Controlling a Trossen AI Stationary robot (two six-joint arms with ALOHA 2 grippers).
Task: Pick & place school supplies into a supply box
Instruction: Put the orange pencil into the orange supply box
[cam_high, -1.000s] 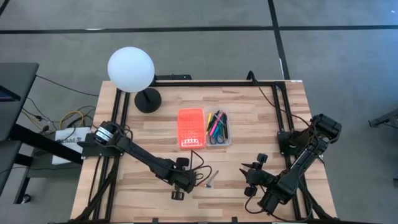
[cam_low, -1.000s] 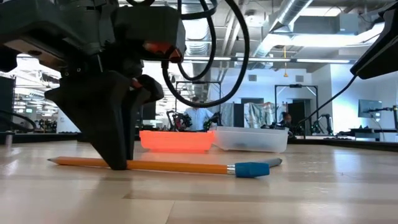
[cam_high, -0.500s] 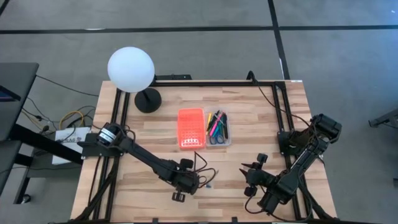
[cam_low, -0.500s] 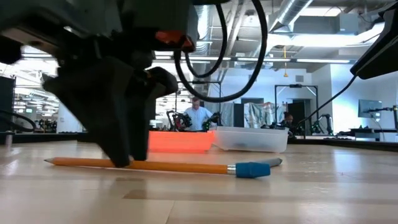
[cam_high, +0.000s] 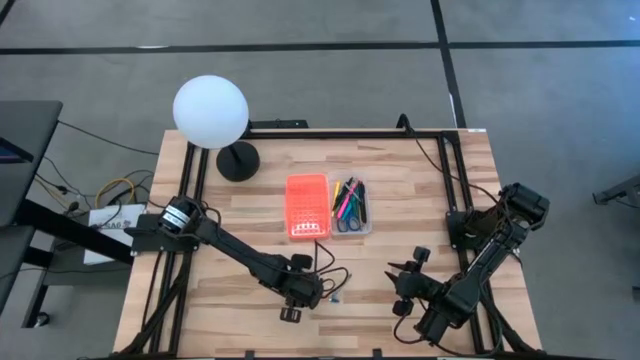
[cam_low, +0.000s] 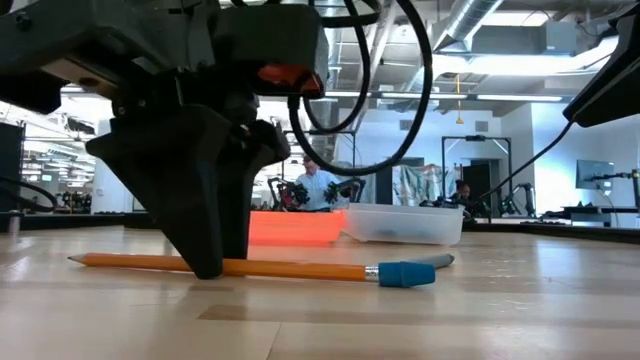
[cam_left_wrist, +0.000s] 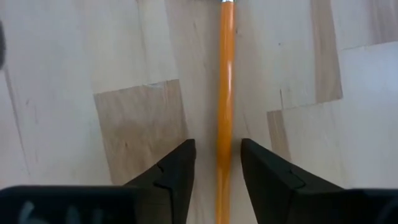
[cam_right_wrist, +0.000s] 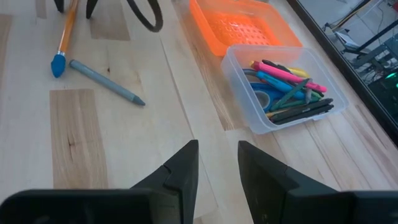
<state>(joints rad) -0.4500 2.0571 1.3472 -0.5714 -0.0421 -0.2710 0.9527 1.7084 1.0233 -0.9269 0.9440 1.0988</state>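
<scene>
Pencil (cam_left_wrist: 225, 81), slim orange shaft, lies on pale wood between the left pincer's (cam_left_wrist: 217, 167) parted, untouching fingers.

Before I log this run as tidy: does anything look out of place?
Yes: an orange pencil and a grey pen lie loose on the table, outside the clear tray. The left gripper straddles the pencil.

White globe lamp (cam_high: 210, 111) on black base (cam_high: 238, 161) at wooden table's (cam_high: 420, 200) far-left corner; person (cam_low: 318, 186) standing in room behind.

An orange pencil (cam_low: 280, 268) with a blue cap lies flat beside a grey pen (cam_right_wrist: 106, 81), near the clear box (cam_right_wrist: 283, 87).
</scene>
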